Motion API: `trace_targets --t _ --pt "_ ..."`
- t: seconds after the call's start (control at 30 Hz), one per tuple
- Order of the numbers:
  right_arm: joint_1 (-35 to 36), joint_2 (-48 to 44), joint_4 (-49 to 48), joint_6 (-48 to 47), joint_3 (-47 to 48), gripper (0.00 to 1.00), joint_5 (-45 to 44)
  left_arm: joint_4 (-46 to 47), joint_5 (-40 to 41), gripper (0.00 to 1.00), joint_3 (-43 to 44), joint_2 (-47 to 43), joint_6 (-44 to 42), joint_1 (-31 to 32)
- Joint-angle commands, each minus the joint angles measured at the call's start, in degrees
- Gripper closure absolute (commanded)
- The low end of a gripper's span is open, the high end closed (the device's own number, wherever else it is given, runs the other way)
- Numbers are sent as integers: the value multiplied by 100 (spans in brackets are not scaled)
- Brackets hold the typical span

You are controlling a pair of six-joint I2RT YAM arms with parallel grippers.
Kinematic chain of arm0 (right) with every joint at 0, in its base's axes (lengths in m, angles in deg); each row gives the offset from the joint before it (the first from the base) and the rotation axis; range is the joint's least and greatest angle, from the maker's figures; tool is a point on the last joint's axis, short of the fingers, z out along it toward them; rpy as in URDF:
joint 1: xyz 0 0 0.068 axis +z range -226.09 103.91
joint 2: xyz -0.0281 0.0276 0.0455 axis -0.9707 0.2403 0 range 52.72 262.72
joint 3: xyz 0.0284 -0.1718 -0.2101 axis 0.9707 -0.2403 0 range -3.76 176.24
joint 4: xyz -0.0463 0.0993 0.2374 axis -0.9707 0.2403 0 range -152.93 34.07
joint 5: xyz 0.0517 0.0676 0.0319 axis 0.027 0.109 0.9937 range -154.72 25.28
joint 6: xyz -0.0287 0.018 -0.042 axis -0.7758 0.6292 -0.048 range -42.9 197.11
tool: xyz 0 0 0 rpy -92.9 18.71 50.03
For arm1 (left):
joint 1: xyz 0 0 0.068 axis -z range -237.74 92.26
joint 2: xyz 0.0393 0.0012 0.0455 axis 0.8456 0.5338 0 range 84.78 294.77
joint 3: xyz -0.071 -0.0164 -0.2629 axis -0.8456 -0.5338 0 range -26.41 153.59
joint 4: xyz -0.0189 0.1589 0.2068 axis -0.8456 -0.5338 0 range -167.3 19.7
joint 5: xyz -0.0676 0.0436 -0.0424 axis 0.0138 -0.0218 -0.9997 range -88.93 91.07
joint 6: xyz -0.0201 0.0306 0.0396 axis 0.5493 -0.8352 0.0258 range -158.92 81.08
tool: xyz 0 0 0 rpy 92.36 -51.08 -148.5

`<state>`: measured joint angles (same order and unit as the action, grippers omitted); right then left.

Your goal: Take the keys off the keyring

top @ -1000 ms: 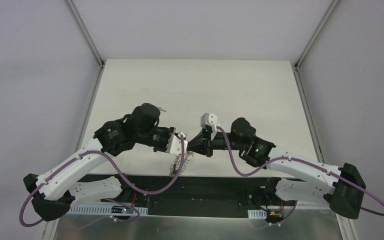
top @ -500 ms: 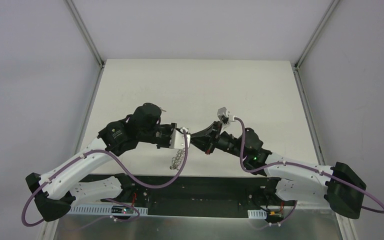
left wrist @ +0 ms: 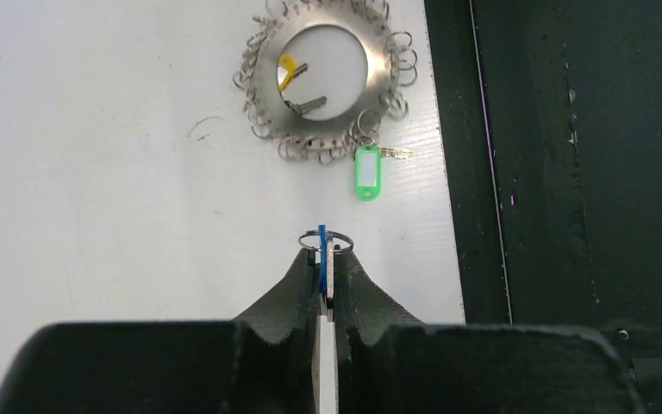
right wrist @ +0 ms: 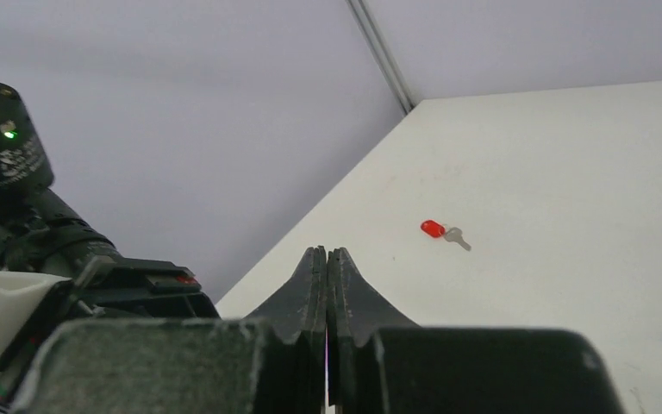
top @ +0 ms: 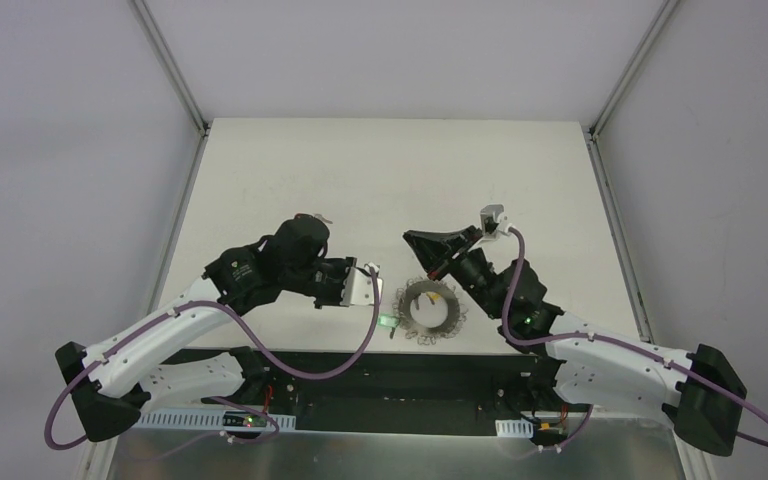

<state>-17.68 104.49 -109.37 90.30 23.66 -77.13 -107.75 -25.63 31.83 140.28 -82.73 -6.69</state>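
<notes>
The keyring (left wrist: 327, 132) lies flat on the table near its front edge; it also shows in the top view (top: 430, 320). A yellow-headed key (left wrist: 286, 67) and a plain silver key (left wrist: 309, 105) lie inside its hole. A green-tagged key (left wrist: 366, 177) hangs off its near rim. My left gripper (left wrist: 326, 252) is shut on a blue key (left wrist: 321, 259) with a small wire loop, held apart from the ring; it also shows in the top view (top: 374, 287). My right gripper (right wrist: 326, 252) is shut and empty, raised above the ring (top: 407, 237). A red key (right wrist: 434, 228) lies loose on the table.
The dark strip (left wrist: 560, 172) of the arm mounts runs along the table's front edge, right beside the keyring. Grey walls with metal corner posts (top: 170, 65) enclose the white table (top: 390, 170).
The keyring hung between both grippers; now it lies flat on the table. My right gripper has let go and swung up and right. My left gripper has stayed about where it was with the blue key.
</notes>
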Motion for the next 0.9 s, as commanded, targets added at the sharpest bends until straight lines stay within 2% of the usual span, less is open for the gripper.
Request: trace_targets --t 0.0,0.1,0.23,0.4,0.57,0.73,0.87 --pt "1 -113 411 -387 259 100 -317 110 -26 100 28 2 142 33" --pt "-18 -379 1131 -798 359 100 -566 185 329 100 61 109 425 24" --pt "-87 -642 2474 -1015 620 97 -1179 327 1188 100 185 430 1269 -84" --pt "-183 -625 4311 -615 1044 68 -2081 841 2423 100 183 992 3979 -803" --pt "-302 -694 5369 -7 1233 46 -1997 862 2429 100 181 1572 6088 -2017" --pt "-404 -771 5654 145 1324 41 -1594 920 1773 100 524 2231 6781 -3132" --pt "-425 -780 5776 281 1352 35 -1417 959 1501 100 720 2728 7194 -3731"
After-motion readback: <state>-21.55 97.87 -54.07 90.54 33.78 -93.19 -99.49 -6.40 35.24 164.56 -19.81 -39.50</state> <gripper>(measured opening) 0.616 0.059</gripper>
